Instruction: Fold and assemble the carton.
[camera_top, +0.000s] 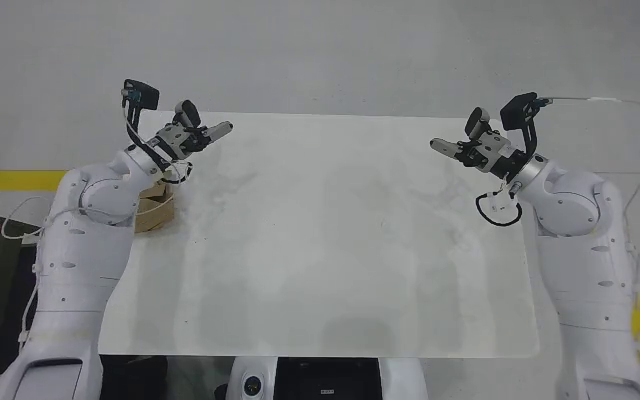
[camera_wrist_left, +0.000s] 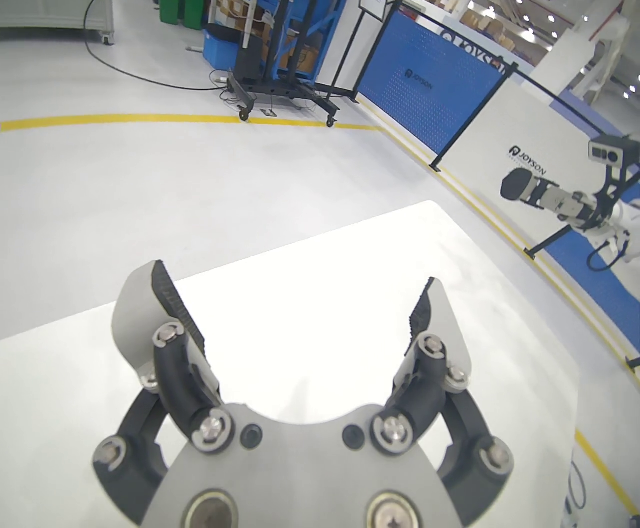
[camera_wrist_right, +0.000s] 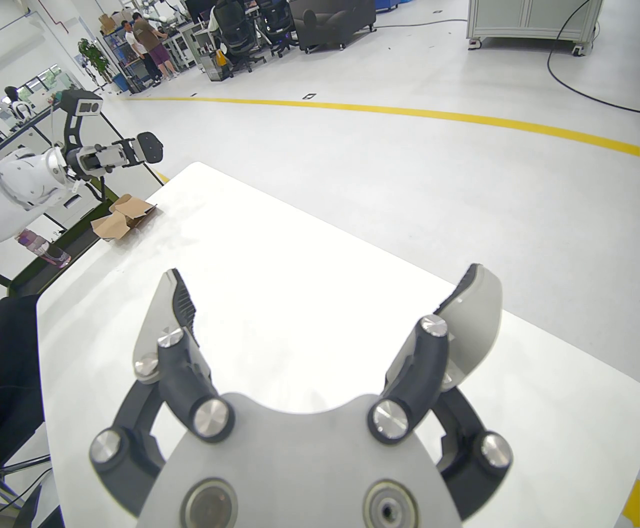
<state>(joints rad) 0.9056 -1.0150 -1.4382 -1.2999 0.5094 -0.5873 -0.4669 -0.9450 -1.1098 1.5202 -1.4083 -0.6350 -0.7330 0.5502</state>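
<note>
Carton (camera_wrist_right: 125, 220), flaps open, at table (camera_top: 330, 250) left edge; left pincer (camera_wrist_left: 295, 280), right pincer (camera_wrist_right: 324, 274) both released.

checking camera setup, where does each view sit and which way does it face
Top view: above the arms, facing down on the table; shows both arms, left gripper and right gripper near far corners.
Left wrist view: on the left wrist, facing over its open fingers across the table to the right gripper.
Right wrist view: on the right wrist, facing over its open fingers to the carton and left gripper.
Shared: top and right wrist views both show the carton.
</note>
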